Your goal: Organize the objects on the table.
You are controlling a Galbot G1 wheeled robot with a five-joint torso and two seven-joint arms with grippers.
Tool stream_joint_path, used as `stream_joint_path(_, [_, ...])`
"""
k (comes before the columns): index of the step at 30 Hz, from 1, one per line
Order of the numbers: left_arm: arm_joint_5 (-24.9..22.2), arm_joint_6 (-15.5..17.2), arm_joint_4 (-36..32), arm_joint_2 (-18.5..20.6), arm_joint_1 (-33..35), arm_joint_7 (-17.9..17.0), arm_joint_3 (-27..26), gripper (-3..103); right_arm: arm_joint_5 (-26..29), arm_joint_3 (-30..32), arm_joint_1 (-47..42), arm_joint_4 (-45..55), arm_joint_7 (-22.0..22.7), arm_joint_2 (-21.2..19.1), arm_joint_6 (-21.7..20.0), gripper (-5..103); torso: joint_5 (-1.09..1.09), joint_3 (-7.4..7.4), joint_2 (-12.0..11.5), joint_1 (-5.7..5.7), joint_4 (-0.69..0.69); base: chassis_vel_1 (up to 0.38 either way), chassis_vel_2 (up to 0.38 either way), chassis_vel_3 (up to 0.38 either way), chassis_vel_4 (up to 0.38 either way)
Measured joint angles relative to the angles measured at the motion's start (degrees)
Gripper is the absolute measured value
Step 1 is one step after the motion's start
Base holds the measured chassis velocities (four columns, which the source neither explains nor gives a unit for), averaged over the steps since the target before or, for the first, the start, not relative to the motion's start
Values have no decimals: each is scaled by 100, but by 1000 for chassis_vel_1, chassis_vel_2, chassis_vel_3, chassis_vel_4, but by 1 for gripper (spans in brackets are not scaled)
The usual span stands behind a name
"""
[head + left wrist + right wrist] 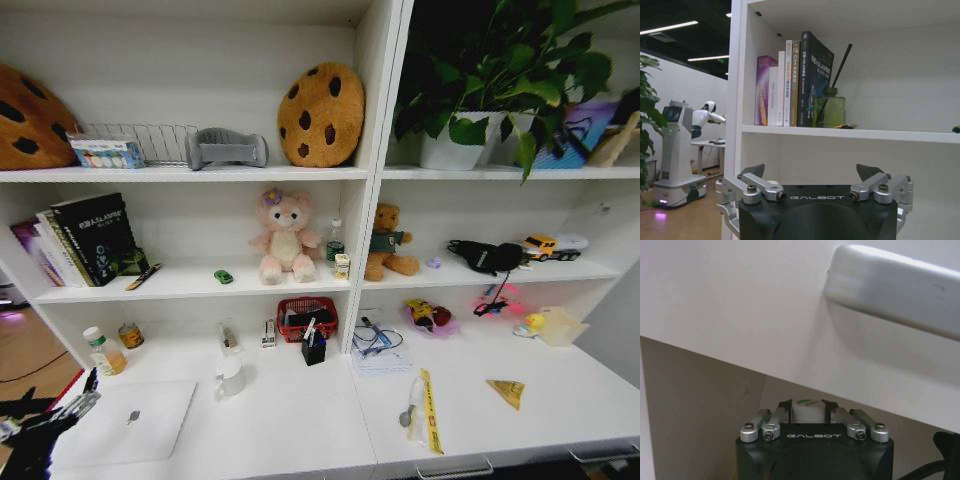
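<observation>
- The desk (560, 400) is a long white slab, smooth and hard, with shelves rising at its far edge. Small things would probably slide on it, so they want setting down gently.
- The laptop (130, 425) lies closed at the near left, flat, silver and matte.
- The drawer handle (895, 295) is a rounded bar of brushed metal standing out from the white drawer front, close above the right claw. My guess is that any lift from here should clear the bar first.
- The left claw (812, 175) hovers by the laptop's left edge with its fingers wide apart and nothing between them.
- The right claw (808, 407) sits low, below the desk front, clamped on the bottle (808, 411).
- The mug (231, 378) stands upright, white and glossy, just to the right of the laptop.
- The bottle is a small cylinder with a pale top marked green. It looks light and slick, so I'd keep it upright in a steady squeeze.
- The toy car (223, 277), green and tiny, sits on the middle shelf, left of the pink plush.
</observation>
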Motion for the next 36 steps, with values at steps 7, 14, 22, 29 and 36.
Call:
stream_joint_path(7, [20, -1, -7, -21, -15, 0, -4, 100, -13, -28, -9, 43, -4, 8, -20, 47, 0, 0, 0, 0, 0, 0, 0, 0, 0])
stream_joint_path(14, [29, 12, -43, -27, -37, -5, -6, 100, -32, -31, -130, 172, -6, 17, -24, 69, 1, 0, 0, 0, 0, 0, 0, 0, 0])
stream_joint_path(22, [33, 12, -76, -107, -47, -14, 22, 100, -275, 46, -650, 550, -103, -41, 175, 100, 1, 0, 0, -1, -1, 0, 0, 0, 0])
stream_joint_path(29, [42, -39, -73, -170, -29, -16, 57, 100, -447, 114, -1051, 766, -199, -97, 262, 100, 0, 0, 0, 0, 0, 0, 0, 0, 0])
stream_joint_path(36, [47, -80, -72, -214, -12, -21, 66, 100, -500, 196, -1830, 1413, -395, -159, 274, 100, 1, 0, 0, 0, -1, 0, 0, 0, 0])
